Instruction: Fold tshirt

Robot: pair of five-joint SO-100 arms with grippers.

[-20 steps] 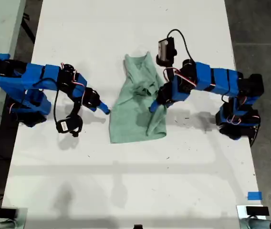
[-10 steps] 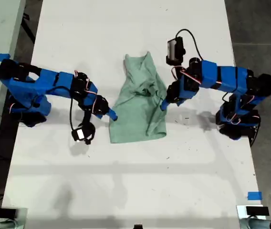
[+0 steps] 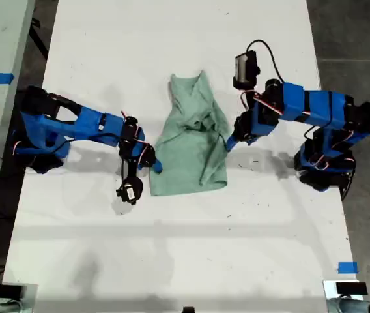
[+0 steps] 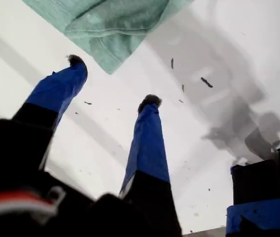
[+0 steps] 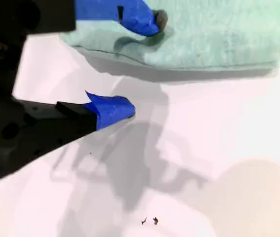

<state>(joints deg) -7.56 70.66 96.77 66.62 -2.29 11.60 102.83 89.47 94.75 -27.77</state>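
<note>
Mint-green tshirt (image 3: 191, 143) edge between spread jaws of my second end effector (image 5: 142, 65); my first end effector (image 4: 111, 80) spread just beside it

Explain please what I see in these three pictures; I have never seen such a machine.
These are two small blue robot arms on a white table, meant to fold the tshirt, which lies crumpled between them. The exterior view looks down from above. The other two pictures come from cameras on the grippers, the arms' two-fingered pincers. My first gripper, on the exterior view's right, is open just beside the cloth. My second gripper, on the exterior view's left, is open too, one finger over the tshirt's edge and the other over bare table. Nothing is held.
</note>
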